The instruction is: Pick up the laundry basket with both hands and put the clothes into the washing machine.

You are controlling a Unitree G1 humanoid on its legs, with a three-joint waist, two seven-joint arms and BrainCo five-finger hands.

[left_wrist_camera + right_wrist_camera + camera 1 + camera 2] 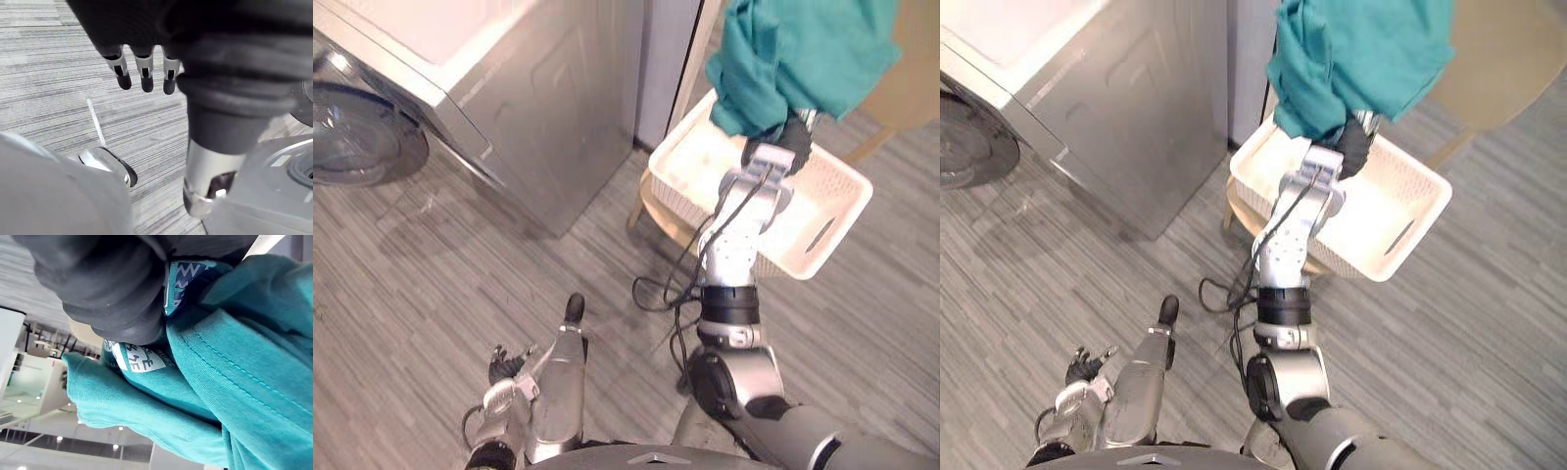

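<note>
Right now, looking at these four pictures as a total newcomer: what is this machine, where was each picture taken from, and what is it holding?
This is a two-legged humanoid robot. Two pictures come from cameras in its head, looking down. The other two come from a camera on each wrist. Its right hand grips a teal garment, held up above a white laundry basket that sits on a wooden chair. A silver washing machine stands to the robot's left on the grey floor. The left hand hangs open above the floor and holds nothing.
</note>
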